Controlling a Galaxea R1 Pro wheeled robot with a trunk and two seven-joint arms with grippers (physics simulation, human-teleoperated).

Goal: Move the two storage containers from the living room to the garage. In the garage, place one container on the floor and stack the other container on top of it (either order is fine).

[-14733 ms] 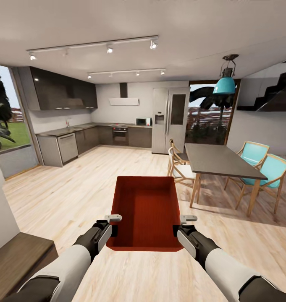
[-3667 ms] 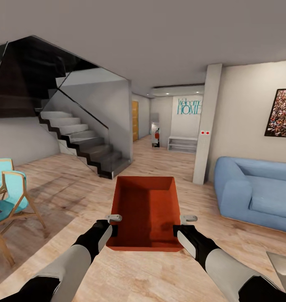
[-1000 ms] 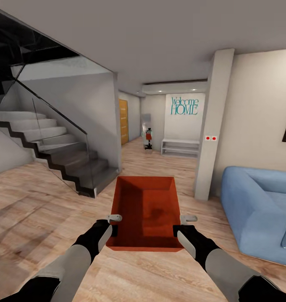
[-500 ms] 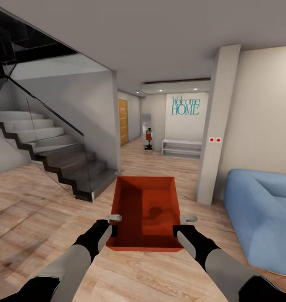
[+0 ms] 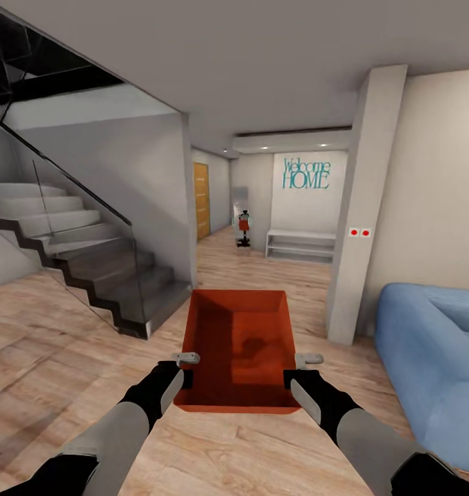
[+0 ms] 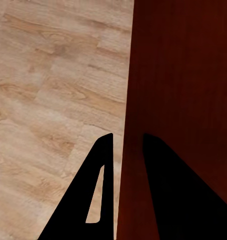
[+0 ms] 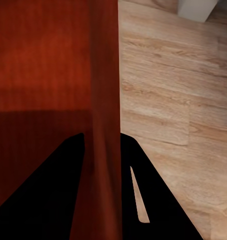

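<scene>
One orange-red storage container (image 5: 238, 348) hangs in front of me above the light wood plank floor, held level between both arms. My left gripper (image 5: 181, 368) is shut on its left wall (image 6: 124, 150), one finger outside and one inside. On the opposite side my right gripper (image 5: 298, 370) is shut on the right wall (image 7: 104, 125) in the same way. The bin is empty inside. The second container and the garage are out of view.
A staircase with a glass railing (image 5: 89, 255) rises at the left. A white pillar (image 5: 361, 207) and a blue sofa (image 5: 434, 358) stand at the right. Between them a hallway (image 5: 262, 262) leads to a "Welcome HOME" wall, a white bench and an orange door (image 5: 202, 200).
The camera has moved forward with the base: stairs, pillar and sofa have slid outward and grown. The container stays in the same grip between both grippers.
</scene>
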